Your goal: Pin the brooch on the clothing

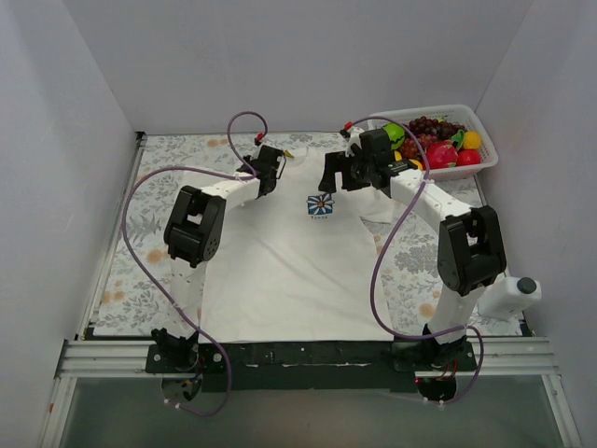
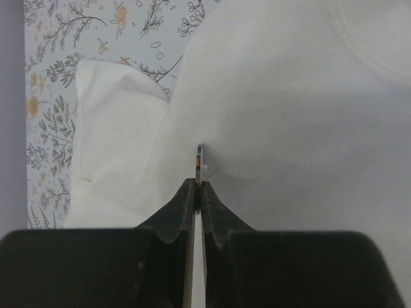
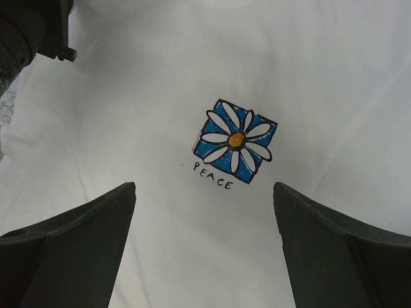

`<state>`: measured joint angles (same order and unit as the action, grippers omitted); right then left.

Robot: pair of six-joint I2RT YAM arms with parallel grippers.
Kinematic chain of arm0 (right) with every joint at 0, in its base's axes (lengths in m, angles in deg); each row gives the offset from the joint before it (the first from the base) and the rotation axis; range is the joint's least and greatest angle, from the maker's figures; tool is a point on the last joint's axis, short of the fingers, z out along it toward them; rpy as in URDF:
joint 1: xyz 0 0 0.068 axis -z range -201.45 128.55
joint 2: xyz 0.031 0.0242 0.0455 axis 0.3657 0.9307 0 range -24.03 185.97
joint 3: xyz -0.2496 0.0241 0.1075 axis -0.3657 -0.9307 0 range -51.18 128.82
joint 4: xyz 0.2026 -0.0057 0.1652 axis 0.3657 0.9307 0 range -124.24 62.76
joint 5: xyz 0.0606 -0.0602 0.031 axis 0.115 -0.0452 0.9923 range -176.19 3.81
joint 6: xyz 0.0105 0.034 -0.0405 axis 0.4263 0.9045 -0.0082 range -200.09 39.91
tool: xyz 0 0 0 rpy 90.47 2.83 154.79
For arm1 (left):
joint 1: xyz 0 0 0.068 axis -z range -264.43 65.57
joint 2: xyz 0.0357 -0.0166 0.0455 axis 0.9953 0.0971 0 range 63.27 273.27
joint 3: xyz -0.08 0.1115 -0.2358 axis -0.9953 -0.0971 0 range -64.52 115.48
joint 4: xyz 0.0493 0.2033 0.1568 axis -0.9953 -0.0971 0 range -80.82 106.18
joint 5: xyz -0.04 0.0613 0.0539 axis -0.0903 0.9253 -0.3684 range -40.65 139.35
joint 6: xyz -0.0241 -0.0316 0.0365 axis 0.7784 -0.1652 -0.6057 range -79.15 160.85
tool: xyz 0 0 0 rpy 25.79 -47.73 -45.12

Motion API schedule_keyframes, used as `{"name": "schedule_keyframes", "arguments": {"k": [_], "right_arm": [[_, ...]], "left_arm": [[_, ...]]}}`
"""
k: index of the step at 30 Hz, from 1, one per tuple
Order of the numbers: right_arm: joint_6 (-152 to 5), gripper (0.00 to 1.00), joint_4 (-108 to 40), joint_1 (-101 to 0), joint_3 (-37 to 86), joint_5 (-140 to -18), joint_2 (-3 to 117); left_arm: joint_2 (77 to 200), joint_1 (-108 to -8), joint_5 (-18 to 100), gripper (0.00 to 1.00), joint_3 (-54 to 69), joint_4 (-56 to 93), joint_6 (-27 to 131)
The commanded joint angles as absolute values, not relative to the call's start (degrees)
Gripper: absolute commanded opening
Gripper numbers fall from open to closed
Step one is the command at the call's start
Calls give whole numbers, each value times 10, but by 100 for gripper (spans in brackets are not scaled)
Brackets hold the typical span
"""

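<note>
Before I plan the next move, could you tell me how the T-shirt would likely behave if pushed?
The T-shirt is probably floppy: its sleeve lies limp and creased. Pushed, it would likely bunch rather than slide whole, judging by its wrinkles.

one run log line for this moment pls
left hand: shut on brooch, edge-on, over shirt | right hand: open, empty, above daisy print | brooch not yet pinned

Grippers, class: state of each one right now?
Left gripper: shut on the brooch, seen edge-on.
Right gripper: open, empty, above the T-shirt.
</note>
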<state>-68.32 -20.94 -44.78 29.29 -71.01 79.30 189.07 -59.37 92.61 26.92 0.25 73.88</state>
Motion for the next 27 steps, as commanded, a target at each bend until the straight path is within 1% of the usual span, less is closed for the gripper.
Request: {"name": "schedule_keyframes", "arguments": {"k": [1,12,20,27], "right_arm": [[-691,95,-217,-447,314,-705,791],[-691,94,-218,-447,310,-704,792],[-691,94,-218,-447,308,-705,787],[-692,94,-217,-447,305,-705,786]], "left_arm": [[1918,-591,987,0,306,-18,720],[1939,-579,996,0,300,-25,720],[1926,-563,1004,0,315,-39,723],[1966,-556,1025,0,329,-85,745]]}}
